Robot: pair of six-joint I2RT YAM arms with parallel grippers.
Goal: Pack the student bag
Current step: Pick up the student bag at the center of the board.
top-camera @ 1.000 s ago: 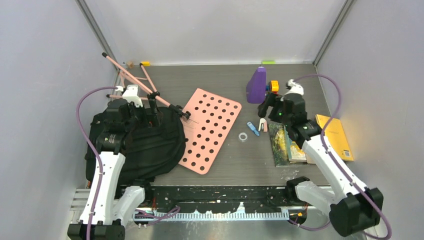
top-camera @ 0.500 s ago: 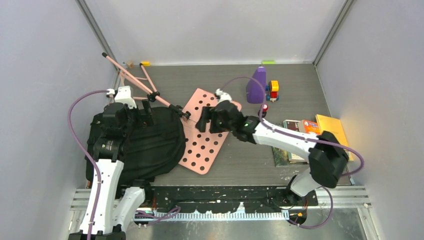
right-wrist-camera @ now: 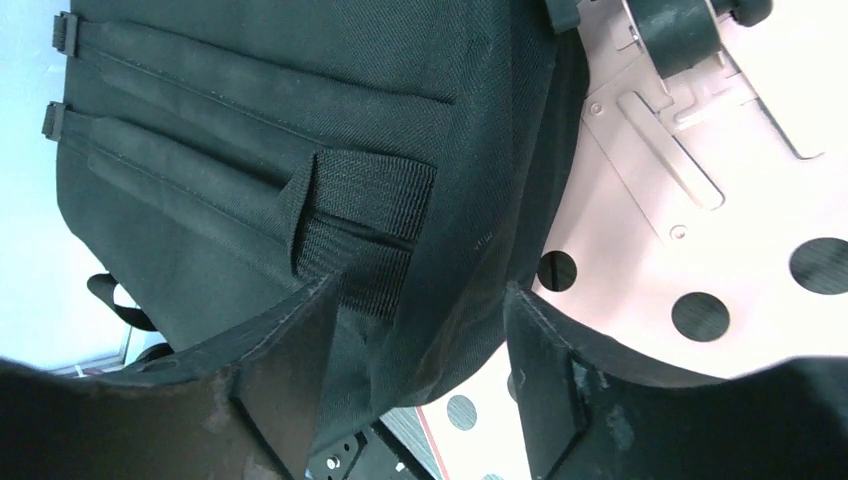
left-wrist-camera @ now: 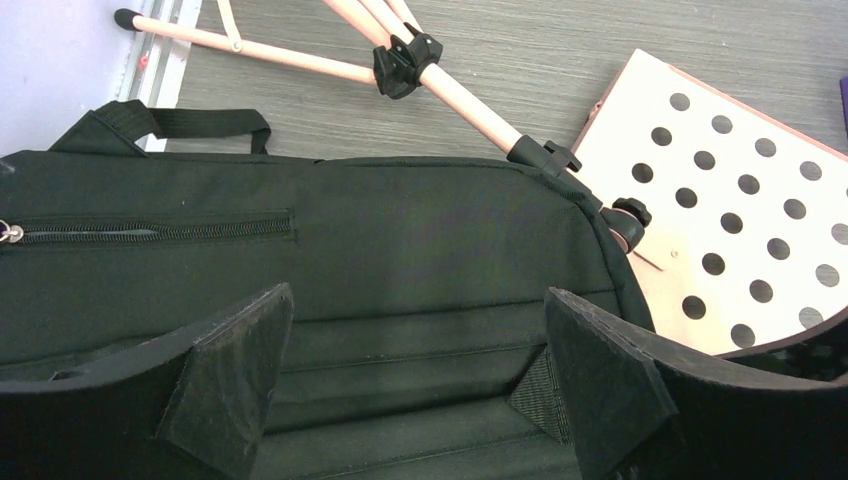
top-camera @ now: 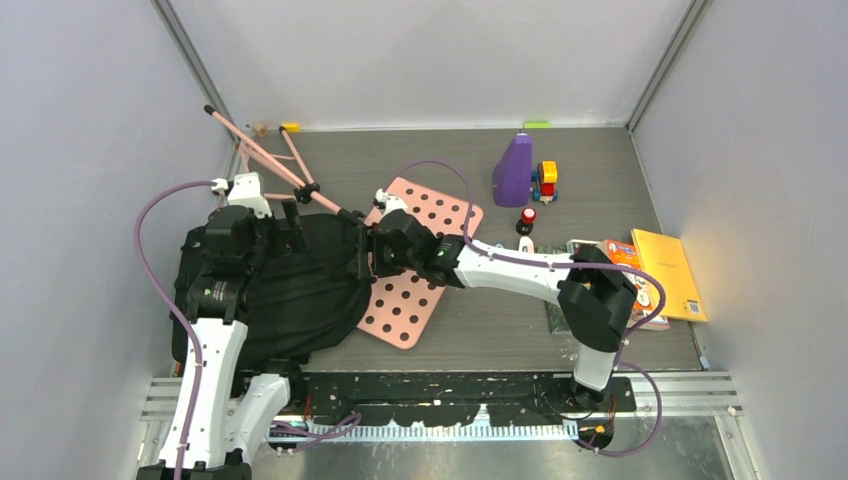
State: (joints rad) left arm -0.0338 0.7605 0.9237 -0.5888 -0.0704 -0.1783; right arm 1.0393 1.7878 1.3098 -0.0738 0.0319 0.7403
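The counter (top-camera: 500,310) is dark grey with a wood grain, boxed in by pale, plain walls (top-camera: 430,60) at the back and on both sides. A black perforated rail (top-camera: 430,390) runs along its near edge.

The student bag (top-camera: 300,290) lies at the near left of the counter, its right edge lapping over the pink perforated board (top-camera: 405,300). Pink stand legs (top-camera: 262,152) slant from the back left corner down to the bag's far edge.

The left gripper (left-wrist-camera: 415,320) hangs over the bag's far side with its fingers spread wide, holding nothing. The right gripper (right-wrist-camera: 420,290) reaches across the board to the bag's right edge. Its fingers stand apart with the fabric and a webbing strap between them; whether they pinch it I cannot tell.

Toward the back right stand a purple cone-shaped object (top-camera: 513,170) and, just beside it, a small coloured toy vehicle. A yellow book (top-camera: 672,270) lies near the right wall.
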